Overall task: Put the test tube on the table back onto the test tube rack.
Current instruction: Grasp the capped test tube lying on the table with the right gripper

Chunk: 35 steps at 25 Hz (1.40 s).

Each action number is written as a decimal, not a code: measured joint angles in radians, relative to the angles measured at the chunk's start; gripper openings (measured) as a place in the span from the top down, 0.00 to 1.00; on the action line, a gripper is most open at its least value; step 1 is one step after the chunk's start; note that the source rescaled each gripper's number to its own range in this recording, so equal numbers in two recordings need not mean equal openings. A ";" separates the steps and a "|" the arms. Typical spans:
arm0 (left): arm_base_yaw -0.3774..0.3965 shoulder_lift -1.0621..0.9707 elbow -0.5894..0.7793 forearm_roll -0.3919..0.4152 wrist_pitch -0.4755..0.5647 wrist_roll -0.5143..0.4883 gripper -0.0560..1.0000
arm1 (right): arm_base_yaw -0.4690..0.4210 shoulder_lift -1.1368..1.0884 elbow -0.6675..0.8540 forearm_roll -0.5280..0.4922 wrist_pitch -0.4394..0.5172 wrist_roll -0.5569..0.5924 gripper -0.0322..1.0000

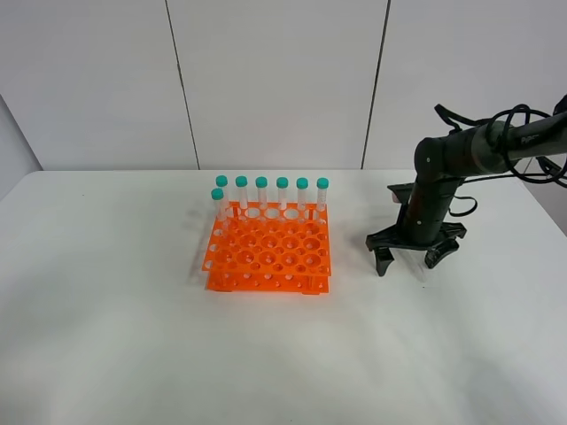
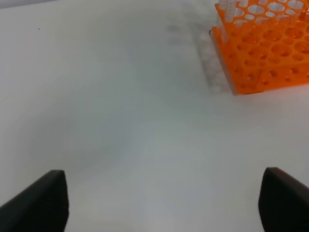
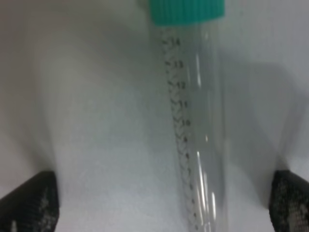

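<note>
The right claw (image 1: 413,259) is hovering with jaws apart, straddling the tube (image 3: 193,121) lying flat on the table (image 1: 106,336) near the rack (image 1: 268,248), lining up to pinch it; the left claw (image 2: 161,205) is idling, jaws spread

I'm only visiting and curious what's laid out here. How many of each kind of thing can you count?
White table: 1
Orange test tube rack: 1
Teal-capped test tubes standing in the rack: 7
Teal-capped test tube lying on the table: 1
Robot grippers (left gripper, right gripper): 2
Total: 12
</note>
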 joint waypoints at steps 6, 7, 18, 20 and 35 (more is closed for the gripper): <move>0.000 0.000 0.000 0.000 0.000 0.000 0.00 | 0.000 0.000 0.000 -0.002 -0.001 0.000 0.25; 0.000 0.000 0.000 0.000 0.000 0.000 0.00 | 0.000 0.000 0.000 -0.003 -0.001 0.000 0.37; 0.000 0.000 0.000 0.000 0.000 0.000 0.00 | 0.000 0.000 0.000 -0.003 0.000 -0.013 0.94; 0.000 0.000 0.000 0.000 0.000 0.000 0.00 | 0.000 0.000 0.000 -0.003 0.001 -0.021 0.94; 0.000 0.000 0.000 0.000 0.000 0.000 0.00 | -0.001 -0.243 -0.202 0.073 0.120 -0.162 0.94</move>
